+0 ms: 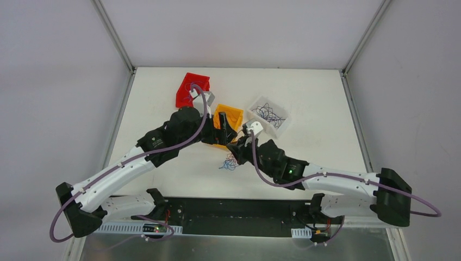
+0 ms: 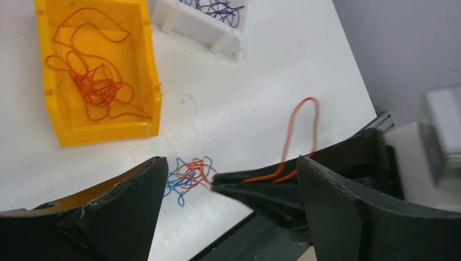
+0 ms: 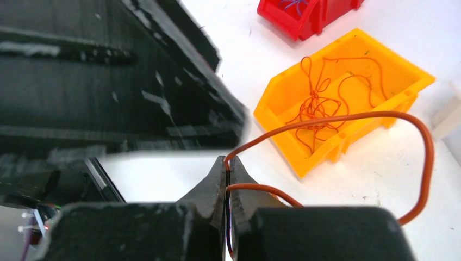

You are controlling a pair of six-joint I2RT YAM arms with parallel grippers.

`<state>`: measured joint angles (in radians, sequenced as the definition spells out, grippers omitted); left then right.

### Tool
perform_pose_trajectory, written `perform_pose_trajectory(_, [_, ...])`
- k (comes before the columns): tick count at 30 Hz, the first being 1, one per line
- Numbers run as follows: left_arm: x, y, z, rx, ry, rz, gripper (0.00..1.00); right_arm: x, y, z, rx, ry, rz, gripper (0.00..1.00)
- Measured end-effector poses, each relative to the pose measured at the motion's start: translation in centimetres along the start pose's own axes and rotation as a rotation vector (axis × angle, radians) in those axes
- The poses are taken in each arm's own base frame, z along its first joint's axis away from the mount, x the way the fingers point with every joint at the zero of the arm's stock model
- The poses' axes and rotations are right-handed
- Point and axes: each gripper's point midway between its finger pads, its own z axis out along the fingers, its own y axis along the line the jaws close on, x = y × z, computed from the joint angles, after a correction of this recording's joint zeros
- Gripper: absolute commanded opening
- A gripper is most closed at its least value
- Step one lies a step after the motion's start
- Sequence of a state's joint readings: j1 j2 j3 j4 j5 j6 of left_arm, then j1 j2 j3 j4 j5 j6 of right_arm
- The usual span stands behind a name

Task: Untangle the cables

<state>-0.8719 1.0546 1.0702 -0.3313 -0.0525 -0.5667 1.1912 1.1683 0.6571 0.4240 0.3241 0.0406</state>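
On the table lies a small knot of blue and orange cables [image 2: 187,174], which the top view shows as a tangle [image 1: 229,162] between the arms. My right gripper [image 3: 227,164] is shut on one orange cable [image 3: 427,157] that arcs up and back in a loop [image 2: 304,122]. My left gripper [image 2: 229,163] is open, its fingers [image 2: 128,209] spread on either side of the right gripper's tip [image 2: 234,187] and touching nothing. In the top view the left gripper [image 1: 224,132] and right gripper [image 1: 238,145] meet close together by the yellow bin.
A yellow bin [image 2: 149,70] holds loose orange cables [image 2: 95,81]. A white bin [image 1: 255,104] with blue and dark cables sits to its right, and a red bin [image 1: 185,97] at the back left. The table's near edge and black rail [image 1: 234,209] lie just below the tangle.
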Motion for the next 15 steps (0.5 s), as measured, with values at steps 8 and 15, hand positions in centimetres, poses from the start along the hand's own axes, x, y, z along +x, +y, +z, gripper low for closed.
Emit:
perform_pose_trajectory(8, [-0.8, 3.3, -3.5, -0.005, -0.107, -0.032, 0.99, -3.8, -2.2, -3.1, 0.077, -0.075, 0.08, 0.0])
perform_pose_trajectory(15, [3.5, 2.3, -2.5, 0.198, -0.096, 0.038, 0.98, -9.8, -3.7, -4.7, 0.136, -0.113, 0.195, 0.0])
